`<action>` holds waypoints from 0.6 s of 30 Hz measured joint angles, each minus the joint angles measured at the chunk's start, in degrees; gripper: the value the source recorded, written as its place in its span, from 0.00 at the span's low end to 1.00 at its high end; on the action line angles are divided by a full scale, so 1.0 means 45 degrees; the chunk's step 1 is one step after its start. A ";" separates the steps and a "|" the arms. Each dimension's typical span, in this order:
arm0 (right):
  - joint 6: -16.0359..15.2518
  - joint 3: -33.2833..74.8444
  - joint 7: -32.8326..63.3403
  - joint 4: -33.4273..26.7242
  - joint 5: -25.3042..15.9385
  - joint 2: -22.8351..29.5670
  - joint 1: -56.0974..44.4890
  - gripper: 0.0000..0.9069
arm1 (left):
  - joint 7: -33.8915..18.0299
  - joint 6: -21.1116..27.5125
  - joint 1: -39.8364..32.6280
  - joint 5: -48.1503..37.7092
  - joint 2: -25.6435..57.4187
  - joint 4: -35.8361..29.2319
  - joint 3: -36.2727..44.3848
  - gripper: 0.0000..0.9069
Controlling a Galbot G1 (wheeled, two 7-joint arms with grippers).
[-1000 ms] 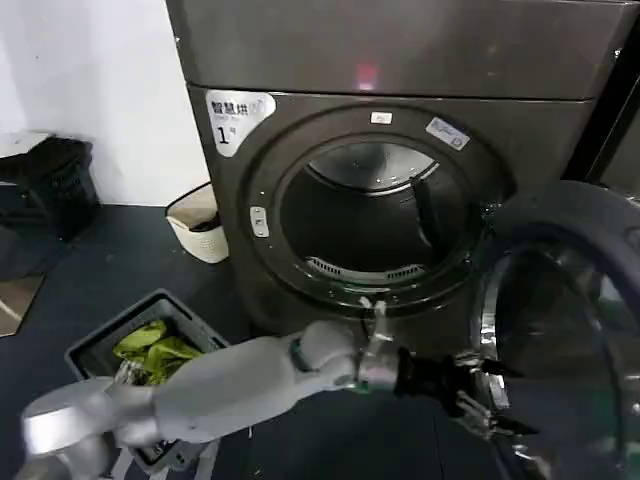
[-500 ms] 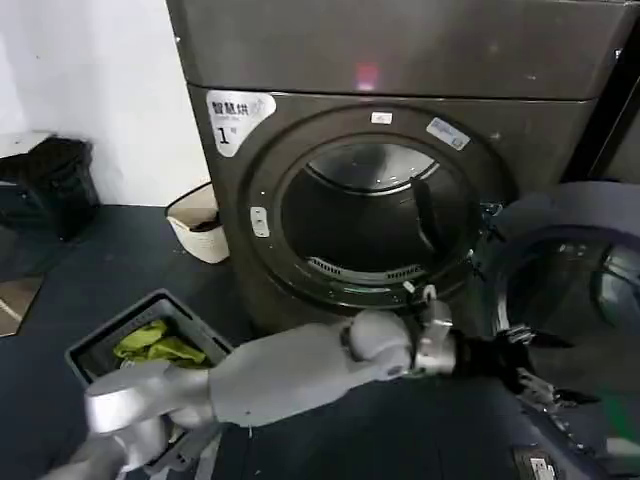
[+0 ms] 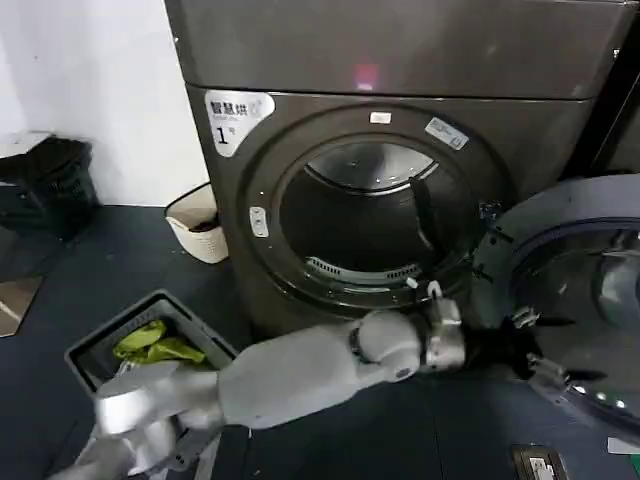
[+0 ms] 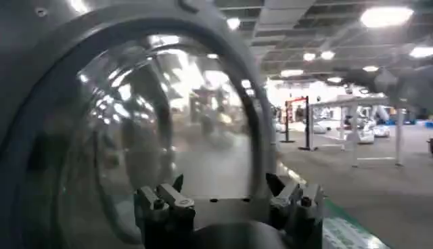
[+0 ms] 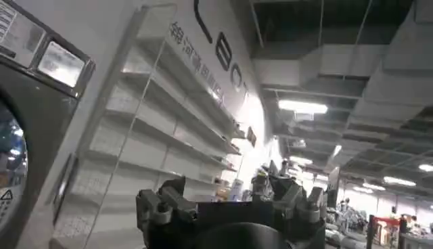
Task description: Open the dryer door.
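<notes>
Head view, left to right. A dark grey slatted plastic basket (image 3: pixel 100 350) holding yellow-green cloth (image 3: pixel 152 343) stands on the dark floor at lower left, and a cream-coloured round bin (image 3: pixel 193 222) stands against the white wall, just beside the machine's left flank. The big dark grey-brown metallic front-loading dryer (image 3: pixel 400 50) fills the centre; it carries a white sticker marked "1" (image 3: pixel 236 112) at the upper left of its front and a pink light (image 3: pixel 366 73) on the panel above. Its round drum opening (image 3: pixel 372 222) stands uncovered, showing the perforated metal interior. The smooth grey left arm (image 3: pixel 300 365) reaches across the lower frame from left to right, ending in the black left gripper (image 3: pixel 540 345), which lies against the inner face of the large round dryer door (image 3: pixel 580 290). That door, with a chrome rim and dark tinted glass, is swung wide open on the dryer's right side.

Left wrist view. The left gripper's fingers (image 4: pixel 164 200) are spread apart, close before the curved glass of the door (image 4: pixel 135 128).

Right wrist view. The right gripper (image 5: pixel 230 203) is raised beside a neighbouring grey machine (image 5: pixel 30 101) and white wall shelving (image 5: pixel 155 149), its fingers spread and holding nothing.
</notes>
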 joint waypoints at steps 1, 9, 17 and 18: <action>0.0000 -0.0030 0.0000 -0.0020 -0.0025 -0.0042 0.0054 1.00 | 0.0036 -0.0189 0.0078 0.0025 0.0325 -0.0240 -0.0077 1.00; 0.0027 -0.0114 -0.0056 -0.0252 -0.0277 -0.0352 0.0401 1.00 | -0.1028 -0.1117 0.0862 0.0345 0.2964 -0.1828 -0.0669 1.00; 0.0083 -0.0202 -0.0097 -0.0446 -0.0742 -0.0597 0.0804 1.00 | -0.1832 -0.0703 0.1898 0.0071 0.6170 -0.3564 -0.1465 1.00; 0.0111 -0.0211 -0.0098 -0.0463 -0.0835 -0.0605 0.0869 1.00 | -0.2083 -0.0833 0.2016 0.0016 0.6652 -0.3796 -0.1630 1.00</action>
